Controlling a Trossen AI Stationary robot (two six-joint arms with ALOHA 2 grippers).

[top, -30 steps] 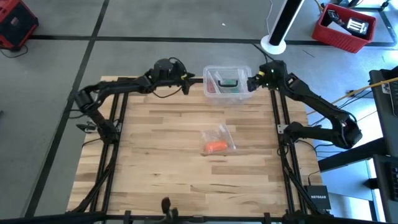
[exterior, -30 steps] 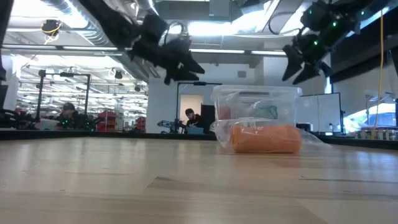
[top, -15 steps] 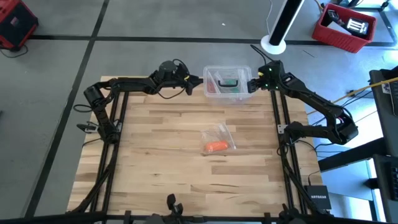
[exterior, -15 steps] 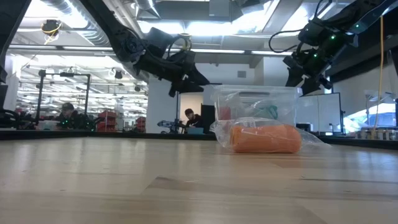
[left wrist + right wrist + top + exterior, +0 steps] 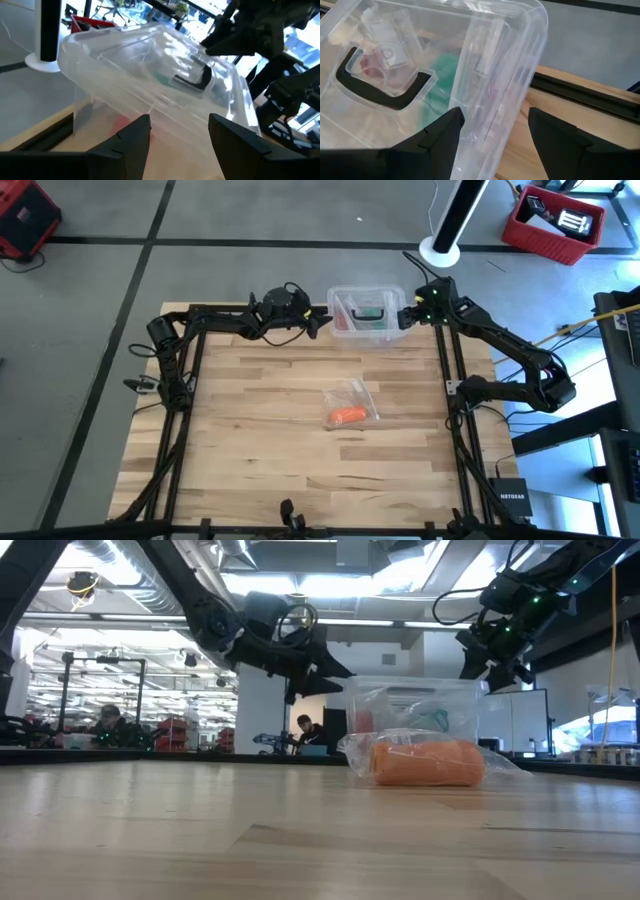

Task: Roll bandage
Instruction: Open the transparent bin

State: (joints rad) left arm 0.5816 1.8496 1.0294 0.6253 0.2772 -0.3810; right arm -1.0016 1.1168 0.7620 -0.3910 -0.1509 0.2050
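My left gripper (image 5: 322,321) has just swung in to the box's (image 5: 366,331) left wall, jaws spread, empty. Bandage (image 5: 347,416) sits rolled in its wrapper mid-table, untouched. My right gripper (image 5: 403,315) straddles the box's right edge, gripping nothing.

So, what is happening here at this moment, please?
Both arms are at the far edge of the table, one on each side of the clear plastic box. The left gripper is open and close to the box's left side. The right gripper is open at the box's right side, with the wall between its fingers but not gripped. The orange bandage lies rolled in a clear wrapper in the middle of the table, and nothing touches it.
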